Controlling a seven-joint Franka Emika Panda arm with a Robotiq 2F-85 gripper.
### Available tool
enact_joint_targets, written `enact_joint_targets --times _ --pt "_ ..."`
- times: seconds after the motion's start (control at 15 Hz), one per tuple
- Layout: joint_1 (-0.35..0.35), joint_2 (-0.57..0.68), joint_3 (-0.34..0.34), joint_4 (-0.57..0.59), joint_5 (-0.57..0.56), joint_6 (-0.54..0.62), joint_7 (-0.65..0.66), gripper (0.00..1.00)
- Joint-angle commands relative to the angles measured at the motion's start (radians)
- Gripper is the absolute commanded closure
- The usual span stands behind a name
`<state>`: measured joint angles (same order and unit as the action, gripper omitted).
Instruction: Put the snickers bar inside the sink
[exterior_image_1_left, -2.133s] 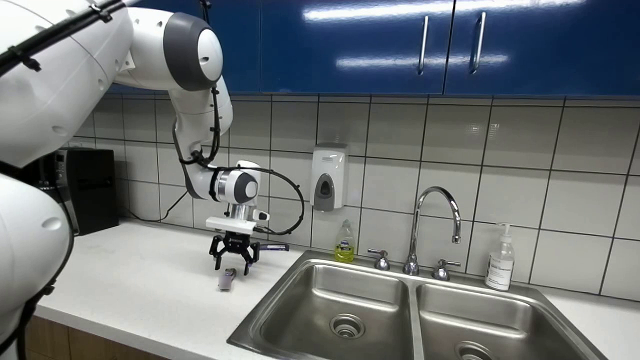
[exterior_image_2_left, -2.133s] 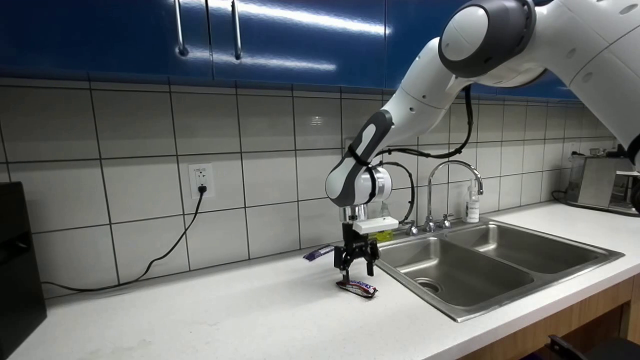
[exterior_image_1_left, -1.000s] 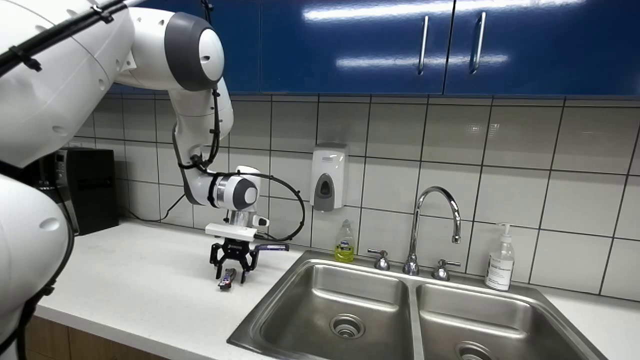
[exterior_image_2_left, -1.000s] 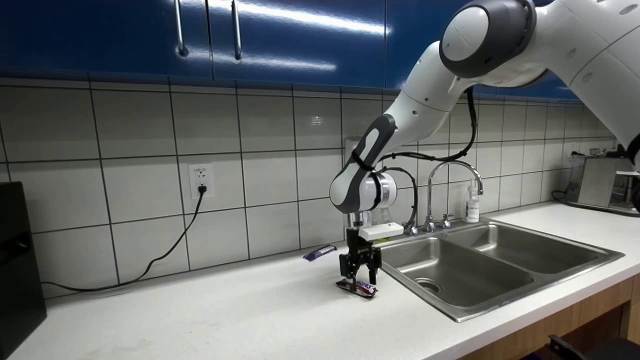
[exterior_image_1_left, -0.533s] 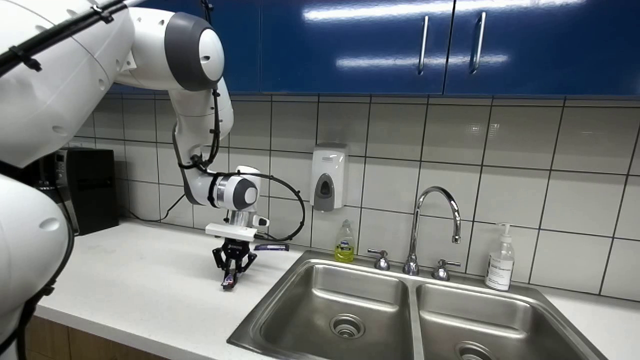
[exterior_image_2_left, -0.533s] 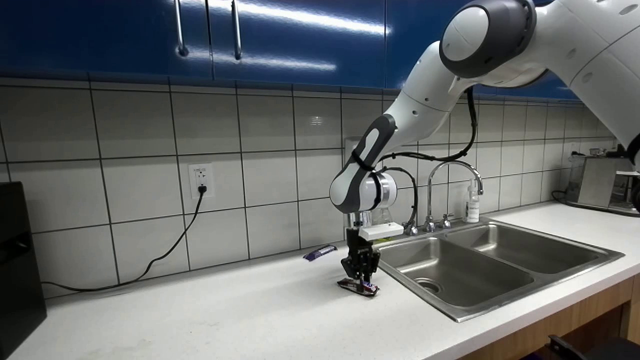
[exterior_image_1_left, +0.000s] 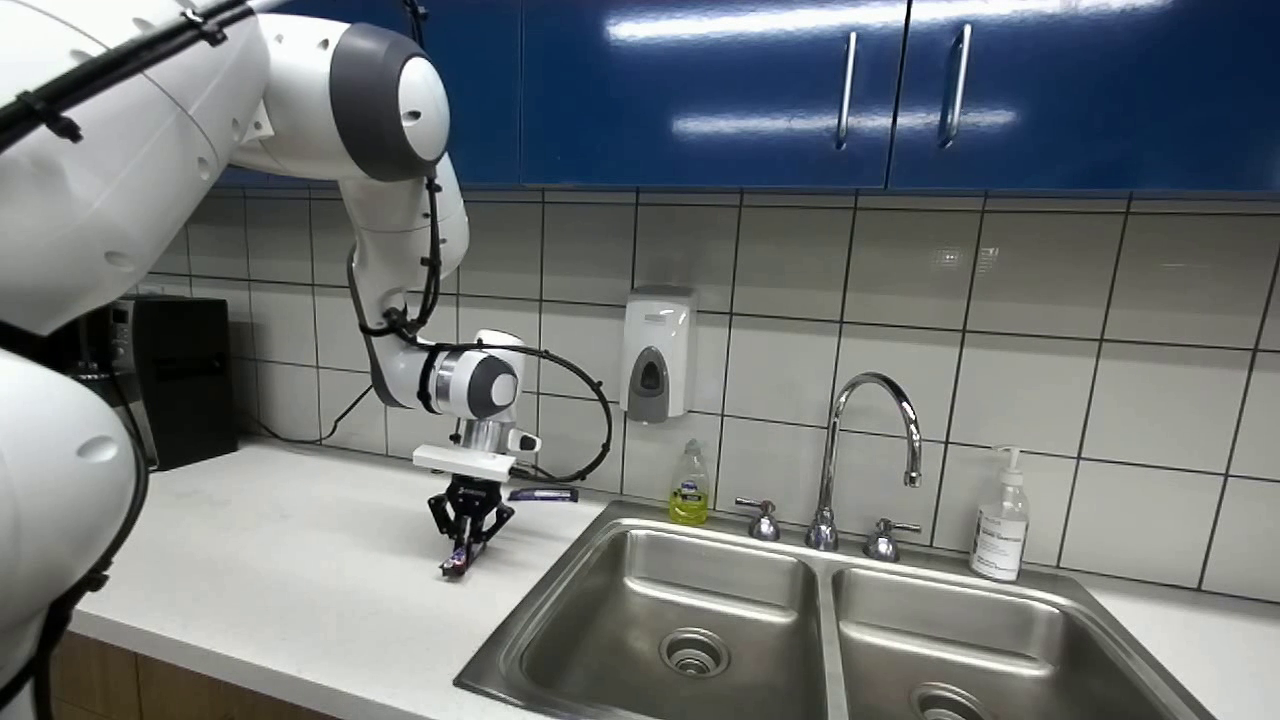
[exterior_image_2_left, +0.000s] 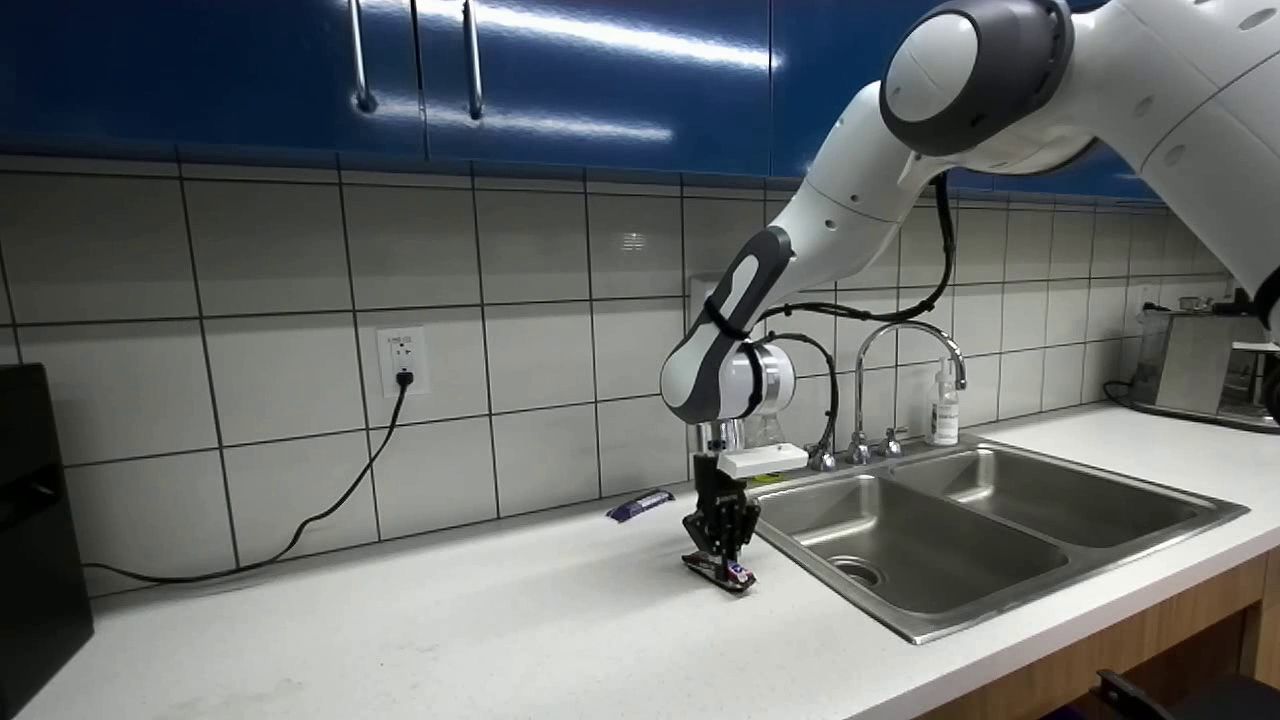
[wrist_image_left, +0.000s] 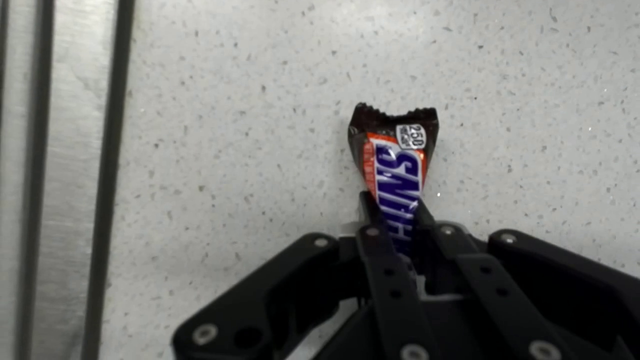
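Observation:
The snickers bar, brown with a white, blue and orange label, is pinched across its middle by my gripper, whose fingers press its two long sides in the wrist view. Its near end is hidden by the gripper. In both exterior views the bar is at counter level under the gripper; I cannot tell whether it still touches the surface. The steel double-basin sink lies just beside it, and its metal rim runs along the left of the wrist view. Nothing lies in either basin.
A purple-wrapped bar lies on the counter near the wall. Behind the sink stand a yellow soap bottle, the gooseneck faucet and a pump bottle. A dispenser hangs on the tiles. A black appliance stands farther along.
My gripper has come down over the snickers bar, and its jaws have gone from open to shut on it. The bar has shifted and turned slightly between the fingers.

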<state>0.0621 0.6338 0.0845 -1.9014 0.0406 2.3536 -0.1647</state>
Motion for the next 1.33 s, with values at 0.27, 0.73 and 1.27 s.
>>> enact_joint_targets --times 0.27,0.73,1.27 --pt "-0.011 -0.071 0.006 -0.001 0.025 -0.029 0.053 0.96" --pt "-0.047 -0.111 -0.018 -0.019 0.08 -0.009 0.108 0.96" --pt "-0.159 -0.159 -0.081 -0.082 0.185 0.032 0.128 0.96"
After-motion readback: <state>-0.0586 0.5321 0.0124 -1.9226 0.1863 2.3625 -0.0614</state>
